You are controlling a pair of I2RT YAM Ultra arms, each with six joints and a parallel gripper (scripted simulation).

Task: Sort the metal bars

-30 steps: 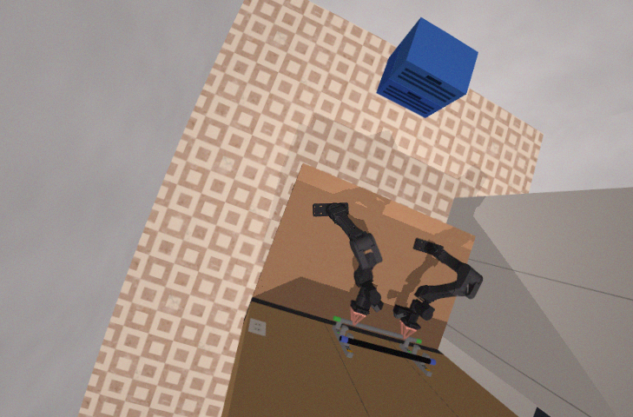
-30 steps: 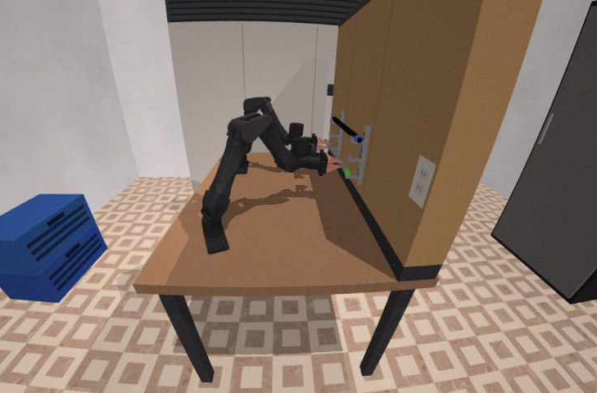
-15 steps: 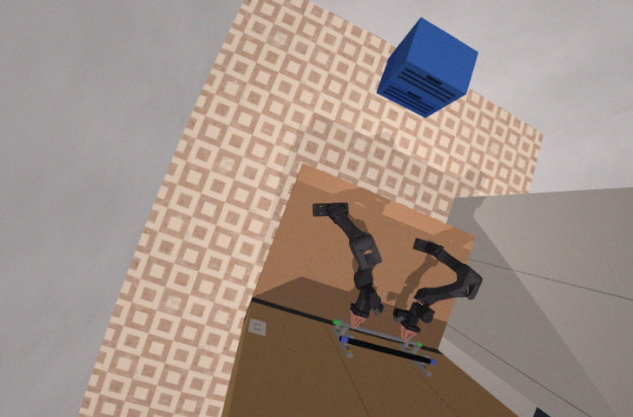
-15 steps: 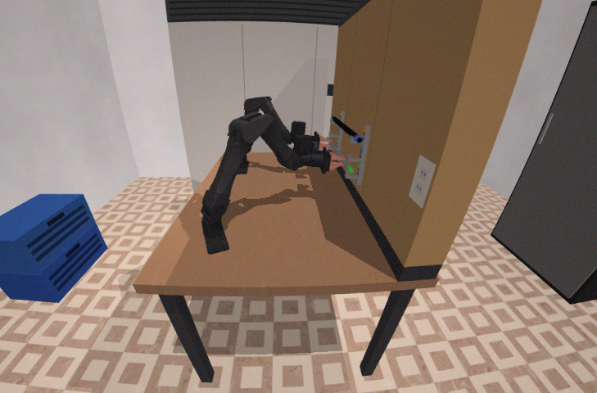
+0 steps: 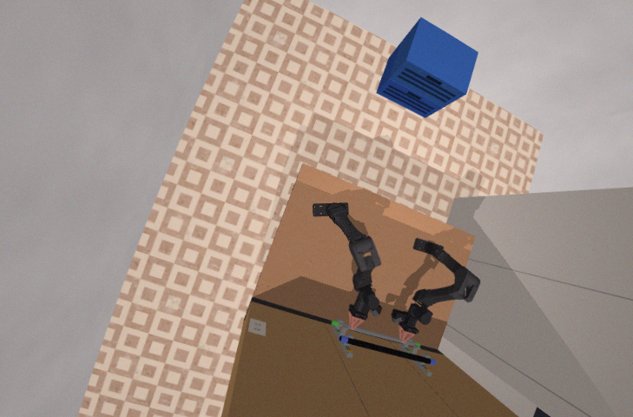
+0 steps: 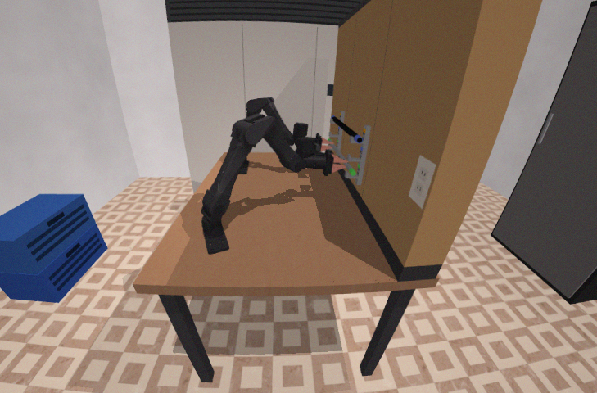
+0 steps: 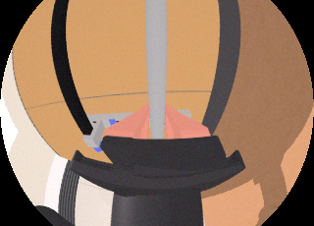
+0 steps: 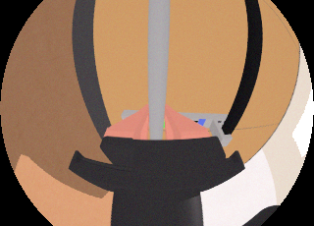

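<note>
Metal bar (image 5: 385,335) (image 6: 352,172) (image 7: 156,49) (image 8: 159,49), green-ended, left tool (image 5: 405,336) (image 6: 327,144) (image 7: 157,123) and right tool (image 5: 355,321) (image 6: 339,163) (image 8: 156,108) clamped on it, ends cut off in wrist views.

Two bars (image 5: 388,349) (image 6: 346,128) (image 7: 157,49) (image 8: 159,49) at the wall rack (image 5: 347,350) (image 6: 364,155), one above the other.

From my feeds: brown desk (image 5: 287,246) (image 6: 261,259), dark legs, standing on floor (image 5: 199,211) (image 6: 257,370) of beige and pinkish-brown squares. Tan wall panel (image 5: 297,373) (image 6: 428,92) rises along one desk edge, black strip (image 6: 368,222) at its foot, white outlet plate (image 5: 257,327) (image 6: 422,181) on its face. I see blue slatted cabinet (image 5: 430,63) (image 6: 38,250) on floor, tall dark grey cabinet (image 6: 554,152) opposite. Pale grey walls (image 6: 136,92). Shadows across desk and floor.
</note>
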